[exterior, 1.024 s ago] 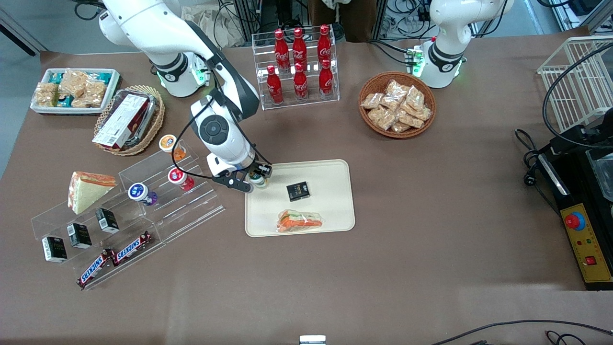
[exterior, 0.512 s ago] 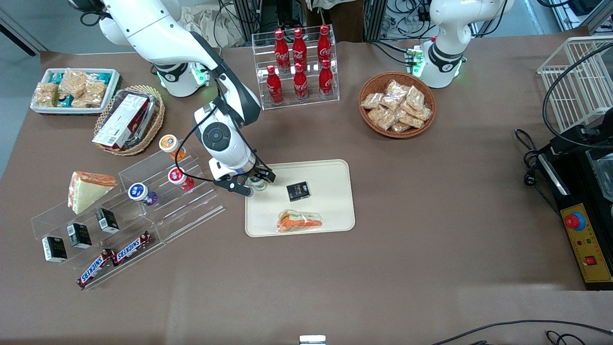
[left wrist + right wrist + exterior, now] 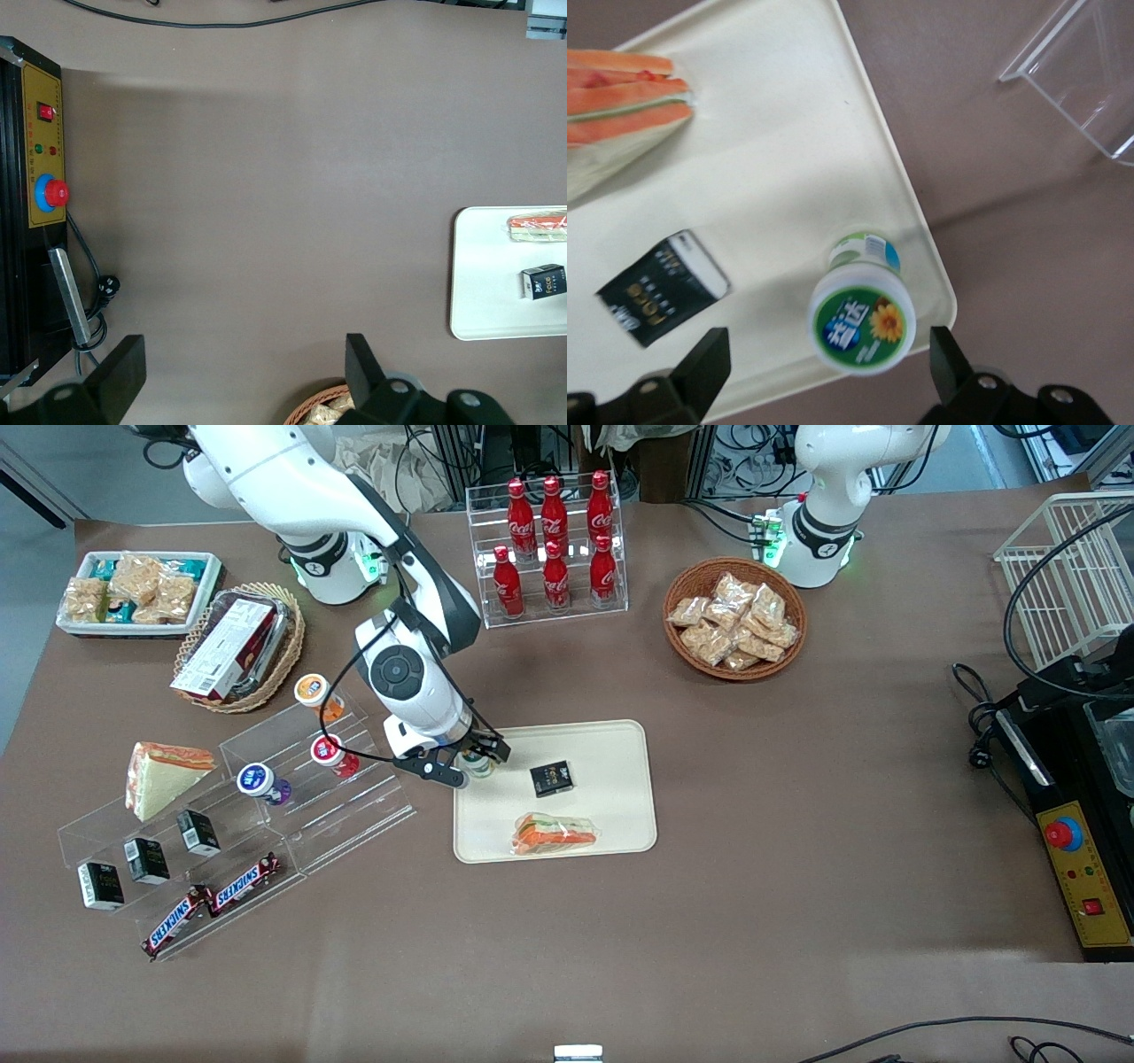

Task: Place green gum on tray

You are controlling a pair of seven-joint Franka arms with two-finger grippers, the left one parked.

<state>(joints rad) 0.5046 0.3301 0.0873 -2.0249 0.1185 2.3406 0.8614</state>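
We start at the working arm's end of the table, where a white bin of snack packets sits beside a wicker basket holding a boxed snack. Nearer the front camera stands a clear tiered rack. It carries an orange-bodied bottle, a red-bodied bottle, a blue-bodied bottle, a wrapped sandwich wedge, three small dark boxes and two Snickers bars.

Next we come to the gripper, which hangs over the corner of the tray closest to the rack. Its fingers are spread wide, standing clear of the green gum on either side and grasping nothing. The green gum stands upright on the tray, just inside the rim at that corner, with its white lid and green flower label facing up toward the wrist camera.

Also on the tray lie a small black box, near the middle, and a wrapped sandwich, nearer the front camera.

A clear stand of red cola bottles rises farther from the front camera than the tray. Toward the parked arm's end we find a round brown basket of snack packets, then a white wire rack and a black control box with a red stop button.
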